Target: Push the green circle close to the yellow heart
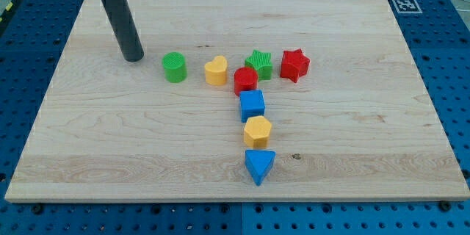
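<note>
The green circle (pixel 175 67) stands on the wooden board, left of centre. The yellow heart (pixel 216 70) stands just to its right, with a small gap between them. My tip (pixel 134 58) rests on the board to the left of the green circle, a short gap away and slightly higher in the view. The dark rod rises from it toward the view's top left.
A red circle (pixel 246 80), a green star (pixel 258 63) and a red star (pixel 294 64) cluster right of the heart. Below them a blue cube (pixel 252 105), a yellow hexagon (pixel 258 131) and a blue triangle (pixel 259 165) form a column. The board's edge (pixel 44 117) borders blue pegboard.
</note>
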Tool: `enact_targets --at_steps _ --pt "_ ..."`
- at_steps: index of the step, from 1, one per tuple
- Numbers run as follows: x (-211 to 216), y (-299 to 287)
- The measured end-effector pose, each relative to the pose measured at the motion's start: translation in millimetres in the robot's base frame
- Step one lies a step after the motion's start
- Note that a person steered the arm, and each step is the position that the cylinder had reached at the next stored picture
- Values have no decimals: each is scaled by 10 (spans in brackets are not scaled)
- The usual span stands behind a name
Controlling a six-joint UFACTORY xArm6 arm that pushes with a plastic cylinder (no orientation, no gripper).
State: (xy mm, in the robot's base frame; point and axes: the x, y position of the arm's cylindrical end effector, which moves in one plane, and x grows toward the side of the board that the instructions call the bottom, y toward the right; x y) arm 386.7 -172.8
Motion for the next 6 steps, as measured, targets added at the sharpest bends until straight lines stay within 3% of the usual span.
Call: enact_targets --at_steps 6 --pt "192 148"
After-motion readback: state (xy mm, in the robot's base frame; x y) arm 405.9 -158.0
